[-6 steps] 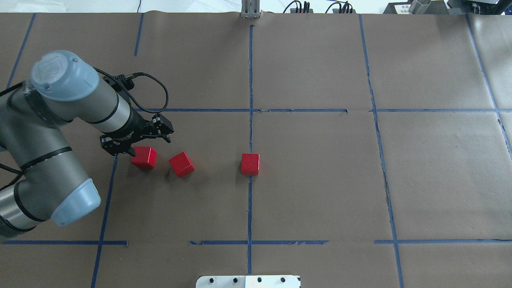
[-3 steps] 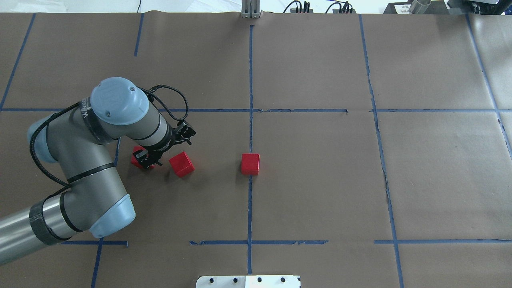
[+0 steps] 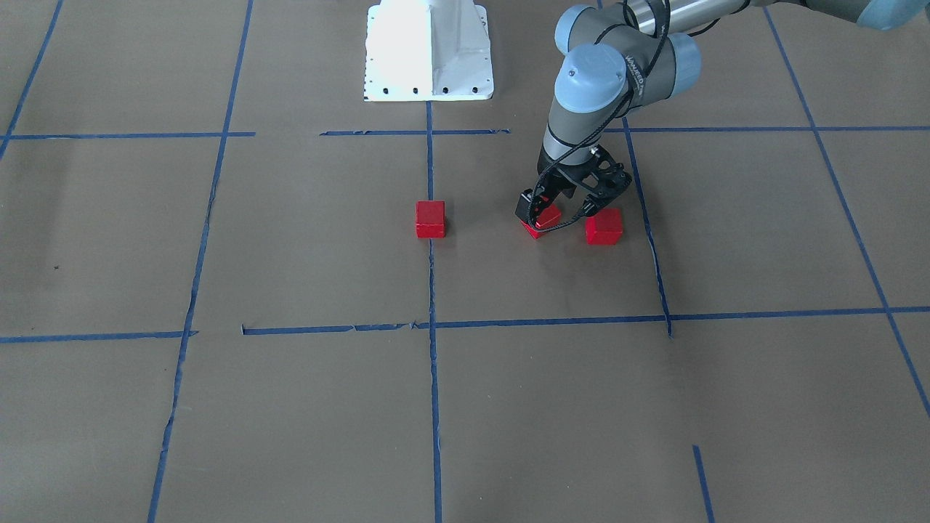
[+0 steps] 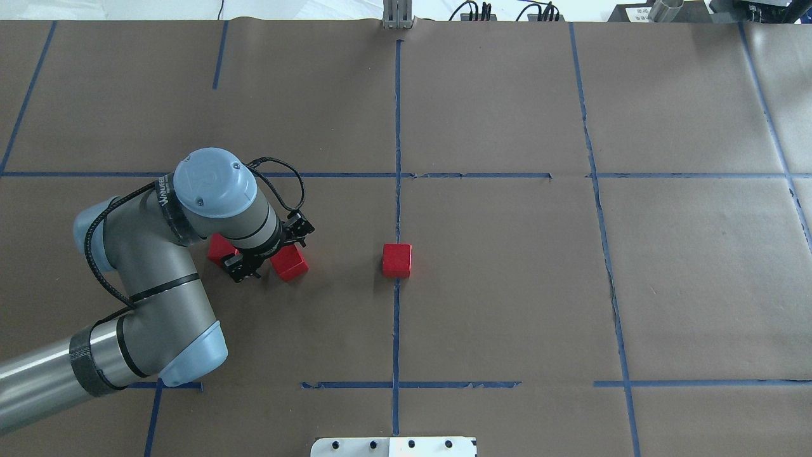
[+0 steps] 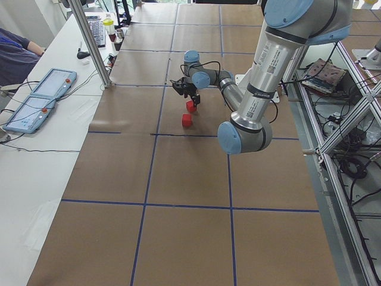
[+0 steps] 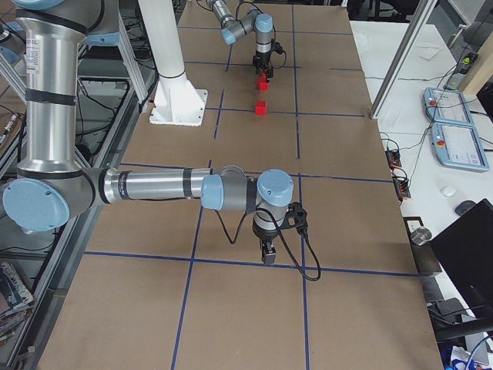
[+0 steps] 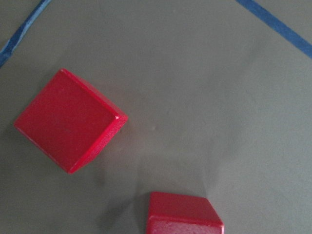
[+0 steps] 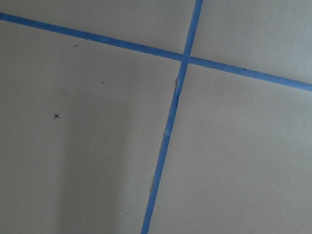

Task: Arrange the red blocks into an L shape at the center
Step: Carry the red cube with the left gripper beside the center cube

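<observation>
red blocks (image 4: 397,260): three, all on the worktop (image 4: 507,285)
robot arms (image 4: 158,273): two
white base (image 3: 429,51): one
control pendants (image 6: 435,104): two
people (image 5: 18,56): one, partly in view

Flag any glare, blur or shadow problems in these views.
Front-facing: white base largely blown out, little surface detail. Overhead: sharp, even light, mild sheen on the paper top right. Left wrist: lower block cropped by the frame edge, soft shadow above it. Right wrist: tape crisp, faint shadow lower left.
</observation>
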### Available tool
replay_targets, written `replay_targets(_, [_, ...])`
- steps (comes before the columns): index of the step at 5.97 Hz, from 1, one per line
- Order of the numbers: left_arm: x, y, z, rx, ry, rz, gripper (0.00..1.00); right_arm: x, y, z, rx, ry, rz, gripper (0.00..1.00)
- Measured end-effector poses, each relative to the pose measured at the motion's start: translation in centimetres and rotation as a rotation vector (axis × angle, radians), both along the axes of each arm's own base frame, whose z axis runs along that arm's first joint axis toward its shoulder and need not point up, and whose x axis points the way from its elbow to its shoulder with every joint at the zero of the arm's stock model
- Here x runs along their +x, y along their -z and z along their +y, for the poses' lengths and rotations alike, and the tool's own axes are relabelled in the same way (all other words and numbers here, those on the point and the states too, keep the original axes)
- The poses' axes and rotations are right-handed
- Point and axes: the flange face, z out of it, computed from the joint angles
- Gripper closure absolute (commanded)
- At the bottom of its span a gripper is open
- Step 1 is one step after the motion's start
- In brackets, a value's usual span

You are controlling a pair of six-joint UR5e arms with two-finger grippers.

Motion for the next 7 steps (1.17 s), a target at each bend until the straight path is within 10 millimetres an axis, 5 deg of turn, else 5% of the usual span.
replay_targets(1, [0.7,-0.7,0.2,0.003,-0.002,-0.017,0.09,0.0,0.0,0.0,0.000,0.001,0.000,0.01])
replay_targets(3, [1.6,-1.4,0.5,0.013,-0.007,-0.030,0.71,0.0,0.0,0.0,0.001,0.001,0.000,0.01])
replay_targets(4, [1.9,-1.6,0.5,0.024,-0.012,-0.021,0.92,0.0,0.0,0.0,0.000,0.001,0.000,0.01])
replay_targets(7, [0.8,0.1,-1.1,0.104,-0.040,0.010,0.96,0.0,-0.1,0.1,-0.002,0.001,0.000,0.01])
